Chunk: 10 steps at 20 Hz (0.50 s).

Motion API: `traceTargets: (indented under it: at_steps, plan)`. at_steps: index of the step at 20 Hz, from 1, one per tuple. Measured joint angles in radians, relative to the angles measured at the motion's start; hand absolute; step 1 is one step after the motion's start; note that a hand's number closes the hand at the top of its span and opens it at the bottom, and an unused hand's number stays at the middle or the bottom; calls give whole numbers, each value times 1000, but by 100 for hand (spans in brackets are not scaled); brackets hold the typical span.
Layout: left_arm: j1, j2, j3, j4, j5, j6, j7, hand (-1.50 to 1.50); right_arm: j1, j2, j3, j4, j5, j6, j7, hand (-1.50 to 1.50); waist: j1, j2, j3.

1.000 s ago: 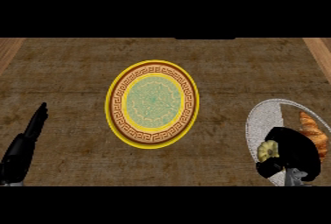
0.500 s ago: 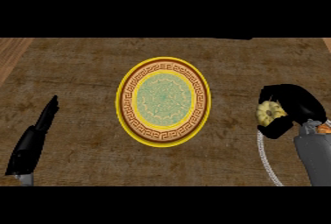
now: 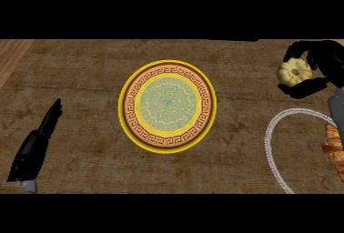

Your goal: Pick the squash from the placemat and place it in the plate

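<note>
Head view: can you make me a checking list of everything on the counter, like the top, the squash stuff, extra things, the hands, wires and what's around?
Surface: brown rough counter top, with a paler wood strip at the upper left corner.
Job's things: pale yellow squash is off the placemat, held up in the right hand. Plate with yellow rim and green middle has nothing in it. Placemat, round with a grey edge, lies at the right, cut off by the view.
Clutter: an orange-brown pastry on the placemat.
Hands: right hand curled round the squash, to the right of the plate. Left hand open with fingers straight, resting at lower left.
Cables: nothing seen.
Surroundings: nothing seen.
</note>
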Motion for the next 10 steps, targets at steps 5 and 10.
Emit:
traceTargets:
  at_steps: [5,10]
  plan:
    - [7,3,14,21,-6,6,-5,0,-84,18,-35,32,-97,-19,-183,150,-28,-9,-2]
    - [38,1,29,24,-5,10,-31,0,-157,45,-28,5,-187,93,-236,150,-45,-16,-3]
